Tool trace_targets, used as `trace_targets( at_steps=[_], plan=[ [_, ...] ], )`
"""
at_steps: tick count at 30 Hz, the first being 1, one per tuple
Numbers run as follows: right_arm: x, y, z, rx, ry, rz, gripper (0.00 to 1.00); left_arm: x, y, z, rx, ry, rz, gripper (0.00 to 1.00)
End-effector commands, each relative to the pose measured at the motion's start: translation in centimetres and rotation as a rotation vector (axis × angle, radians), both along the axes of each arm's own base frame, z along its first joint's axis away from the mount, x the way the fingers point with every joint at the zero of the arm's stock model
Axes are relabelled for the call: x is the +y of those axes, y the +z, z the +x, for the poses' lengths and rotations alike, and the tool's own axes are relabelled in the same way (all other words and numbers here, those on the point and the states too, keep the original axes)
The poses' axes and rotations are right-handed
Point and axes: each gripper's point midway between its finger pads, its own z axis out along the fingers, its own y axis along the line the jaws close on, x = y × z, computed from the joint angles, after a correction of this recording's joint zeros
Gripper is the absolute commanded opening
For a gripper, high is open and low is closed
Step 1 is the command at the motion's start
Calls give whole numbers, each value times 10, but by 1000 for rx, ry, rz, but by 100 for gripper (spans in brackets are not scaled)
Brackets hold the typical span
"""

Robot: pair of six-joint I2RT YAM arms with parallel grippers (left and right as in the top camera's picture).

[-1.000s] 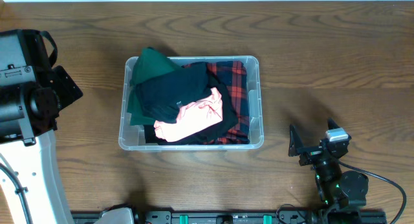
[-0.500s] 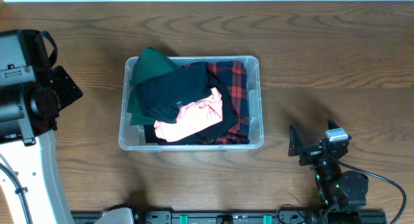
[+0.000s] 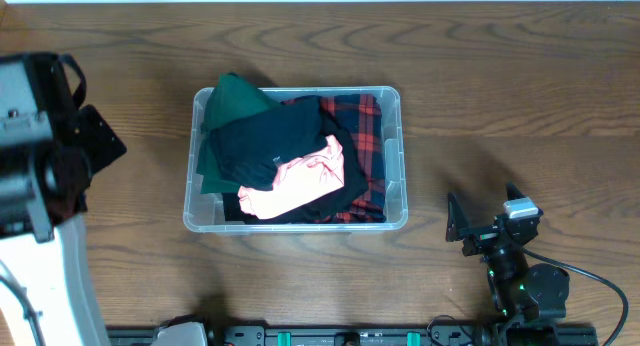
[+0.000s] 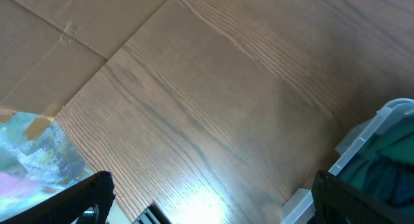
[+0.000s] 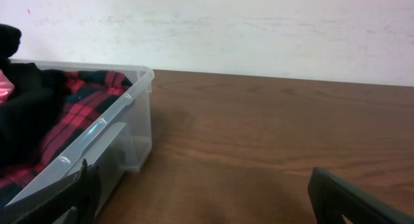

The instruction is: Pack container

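Container (image 3: 402,166) long axis left-right, opening up. Left tool (image 4: 210,193) high, aimed down, fingers apart; right tool (image 5: 204,193) low, level, apart.

Soft even light, white glare on the table (image 4: 206,195)

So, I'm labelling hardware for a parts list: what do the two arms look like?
The left arm has a white link with black housings and an angular black bracket. The right arm is slim and black, with a small pale block on top, green lights low down and a black cable looping away. Both wrist views show black jaws.
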Motion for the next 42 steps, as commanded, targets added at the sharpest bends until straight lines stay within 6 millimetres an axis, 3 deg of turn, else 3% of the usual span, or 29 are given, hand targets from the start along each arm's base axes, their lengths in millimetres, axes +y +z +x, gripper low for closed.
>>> trace_targets(
  at_steps=[1, 6, 10, 18, 29, 42],
  plan=[
    [-1, -2, 0, 3, -5, 12, 99, -3, 15, -26, -64, 1, 32, 98],
    [-1, -2, 0, 3, -5, 12, 99, -17, 18, -56, -134, -44, 41, 98],
    [-1, -2, 0, 3, -5, 12, 99, -31, 16, -63, -250, -97, 7, 98],
    [-1, -2, 0, 3, -5, 12, 99, -68, -13, -41, -447, -398, 2, 98],
    [-1, -2, 0, 3, -5, 12, 99, -101, -95, -35, -564, -559, -43, 98],
    [-1, -2, 0, 3, -5, 12, 99, -108, -128, -23, -663, -600, -24, 98]
  ],
)
